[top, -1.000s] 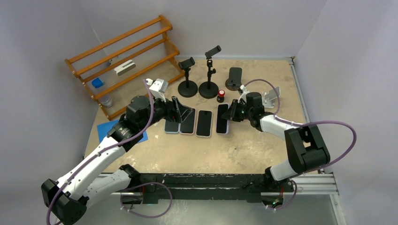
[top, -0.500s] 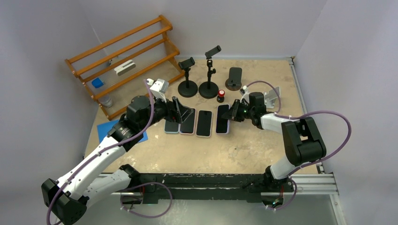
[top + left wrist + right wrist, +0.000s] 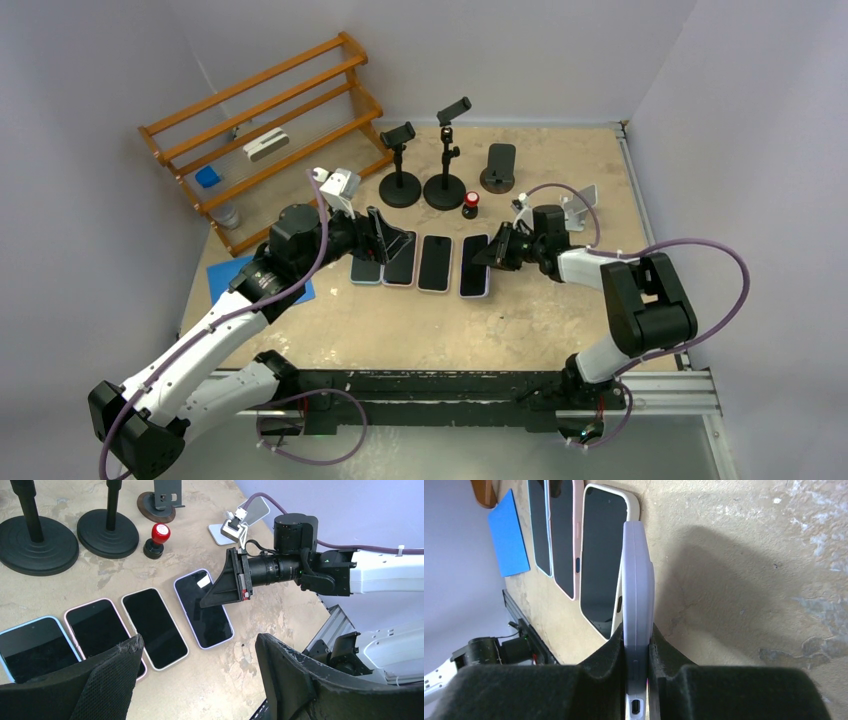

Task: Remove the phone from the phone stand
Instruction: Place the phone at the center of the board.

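I had one table (image 3: 560,320) in front of me and one wooden rack (image 3: 262,140) at its far left. Two arms reached in from the near edge, the left arm (image 3: 215,335) and the right arm (image 3: 640,305).

I counted four stands near the far side: two tall black stands (image 3: 401,186) on round bases, one short dark stand (image 3: 499,166) to their right, and one pale stand (image 3: 578,208) further right, just beyond the right wrist. One blue sheet (image 3: 228,277) lay partly under the left arm.

Four phones sat side by side, nearer the arms than the stands. From left to right they were a blue-cased phone (image 3: 30,647), a pink-cased phone (image 3: 97,627), a white-cased phone (image 3: 152,625) and the lavender-cased phone (image 3: 202,612).

The left gripper (image 3: 388,236) hung over the left end of that row, its fingers spread wide with nothing between them. The right gripper (image 3: 637,645) was pinched on the lavender-cased phone at its right long side, one pad on each broad side. That phone was at the right end of the row and apart from every stand. I could not tell whether it lay flat on the table or was tipped up.

One small red-capped knob (image 3: 159,536) stood between the black stands and the phones.
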{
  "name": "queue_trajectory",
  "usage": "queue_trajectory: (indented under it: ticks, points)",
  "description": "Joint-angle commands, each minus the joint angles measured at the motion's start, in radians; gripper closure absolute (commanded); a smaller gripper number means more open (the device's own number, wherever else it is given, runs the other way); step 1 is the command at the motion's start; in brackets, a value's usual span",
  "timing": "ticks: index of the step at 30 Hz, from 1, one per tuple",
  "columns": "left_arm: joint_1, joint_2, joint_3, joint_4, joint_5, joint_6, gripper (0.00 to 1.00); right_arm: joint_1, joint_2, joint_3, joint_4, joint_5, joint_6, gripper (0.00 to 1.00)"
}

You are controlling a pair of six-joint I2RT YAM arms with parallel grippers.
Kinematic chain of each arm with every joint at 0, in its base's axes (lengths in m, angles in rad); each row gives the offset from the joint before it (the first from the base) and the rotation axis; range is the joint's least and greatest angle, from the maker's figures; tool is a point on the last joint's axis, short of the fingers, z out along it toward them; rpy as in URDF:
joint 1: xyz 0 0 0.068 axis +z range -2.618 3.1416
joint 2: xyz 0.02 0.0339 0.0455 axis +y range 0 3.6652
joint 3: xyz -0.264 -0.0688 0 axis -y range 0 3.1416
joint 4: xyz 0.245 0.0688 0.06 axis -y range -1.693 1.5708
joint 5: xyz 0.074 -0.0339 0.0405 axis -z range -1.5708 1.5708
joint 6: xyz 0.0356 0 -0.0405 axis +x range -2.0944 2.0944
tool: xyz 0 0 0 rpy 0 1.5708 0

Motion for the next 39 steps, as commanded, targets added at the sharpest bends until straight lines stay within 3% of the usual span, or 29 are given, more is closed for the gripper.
queue_trajectory:
  ticks: [1,39]
  points:
    - [-0.004,-0.014,0.046,0.036,0.012,-0.014,0.2,-0.011,0.003,-0.015,0.088,-0.091,0.055,1.0]
    - [-0.003,-0.006,0.045,0.035,0.006,-0.01,0.2,-0.019,0.181,0.065,0.226,-0.087,0.142,1.0]
